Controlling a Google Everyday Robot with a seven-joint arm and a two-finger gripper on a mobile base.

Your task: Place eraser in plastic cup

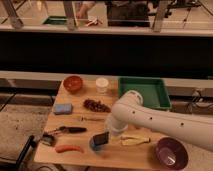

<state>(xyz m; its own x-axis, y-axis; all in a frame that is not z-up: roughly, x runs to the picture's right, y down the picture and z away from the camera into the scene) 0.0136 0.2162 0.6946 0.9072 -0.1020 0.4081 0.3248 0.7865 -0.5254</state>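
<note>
1. Nearest, along the front edge of the wooden table [75,156], lie a slim orange-red object [69,148] at the left and a round purple bowl [171,152] at the far right.
2. Between them, near the front centre, stands the small round blue plastic cup [96,143], and the flat black rectangular gripper [102,138] is at its right rim, overlapping it in view.
3. The gripper [111,134] is low over the table at the end of the white robot arm [160,122], which reaches in from the right; whether its claw is apart or clamped on the eraser I cannot tell.
4. A yellowish object [134,141] lies just right of the gripper.
5. Left of the cup rests a black-handled tool [70,130].
6. Farther back sit a light-blue rectangular pad [62,108] at the left and a dark brown cluster [96,105] near the middle.
7. At the far edge stand an orange-brown bowl [73,83], a whitish translucent cup [102,85] and a green rectangular tray [145,90].
</note>
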